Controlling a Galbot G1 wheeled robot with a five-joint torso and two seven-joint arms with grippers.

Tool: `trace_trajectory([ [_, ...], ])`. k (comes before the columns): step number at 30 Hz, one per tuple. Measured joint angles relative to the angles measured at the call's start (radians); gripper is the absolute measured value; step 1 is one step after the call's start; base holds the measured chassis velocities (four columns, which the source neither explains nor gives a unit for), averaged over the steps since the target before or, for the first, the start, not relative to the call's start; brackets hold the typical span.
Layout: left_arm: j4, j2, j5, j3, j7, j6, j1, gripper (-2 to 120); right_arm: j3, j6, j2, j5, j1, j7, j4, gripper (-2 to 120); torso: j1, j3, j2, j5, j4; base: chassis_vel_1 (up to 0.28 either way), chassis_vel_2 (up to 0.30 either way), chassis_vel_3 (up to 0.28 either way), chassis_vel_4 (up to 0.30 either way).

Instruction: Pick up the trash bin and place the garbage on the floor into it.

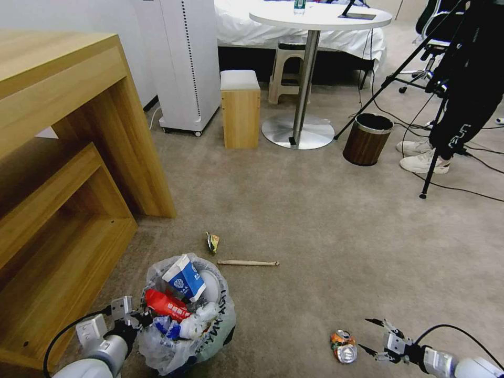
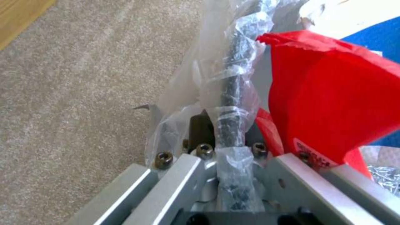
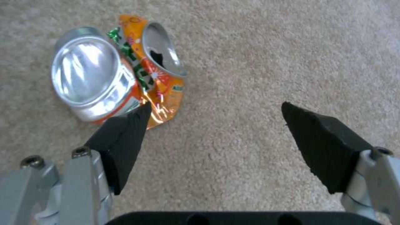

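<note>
Head view shows the left gripper (image 1: 137, 316) clamped on the trash bin (image 1: 210, 325) rim at near left, while the right gripper (image 1: 374, 336), fingers spread, nears the crushed can (image 1: 344, 346), needing a slight leftward shift to straddle it.

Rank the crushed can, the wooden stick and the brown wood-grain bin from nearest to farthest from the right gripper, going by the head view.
1. Crushed can: on the carpet just beside the open right gripper, toward the robot's left.
2. Wooden stick: lying ahead and farther left, near the trash bin.
3. Brown wood-grain bin: far ahead, by the round table's base.
</note>
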Motion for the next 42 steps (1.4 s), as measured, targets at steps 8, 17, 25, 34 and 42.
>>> trace_trajectory([
  [8, -0.001, 0.001, 0.000, -0.003, 0.002, -0.007, 0.010, 0, -0.016, -0.007, 0.019, -0.001, 0.028, 0.004, -0.012, 80, 0.000, 0.000, 0.000, 0.0001, 0.0000, 0.000, 0.000, 0.000, 0.000],
  [17, -0.008, -0.008, 0.005, 0.003, 0.002, -0.012, 0.009, 0, -0.036, -0.010, 0.031, 0.002, 0.059, 0.007, -0.029, 80, 0.000, 0.000, 0.000, -0.0001, 0.0001, 0.000, 0.000, 0.000, 0.000],
  [25, -0.013, -0.017, 0.011, 0.012, 0.002, -0.012, 0.001, 0, -0.053, -0.012, 0.038, 0.009, 0.067, 0.009, -0.017, 80, 0.000, 0.000, 0.000, 0.0000, 0.0000, 0.000, 0.000, 0.000, 0.000],
  [34, -0.011, -0.016, 0.010, 0.006, 0.000, -0.012, -0.003, 0, -0.048, -0.012, 0.013, 0.018, 0.041, -0.002, 0.017, 80, 0.000, 0.000, 0.000, 0.0000, 0.0000, 0.000, 0.000, 0.000, 0.000],
  [42, -0.011, -0.022, 0.014, 0.007, -0.002, -0.016, 0.001, 0, -0.035, -0.007, 0.013, 0.017, 0.032, -0.006, 0.011, 80, 0.000, 0.000, 0.000, 0.0000, 0.0000, 0.000, 0.000, 0.000, 0.000],
])
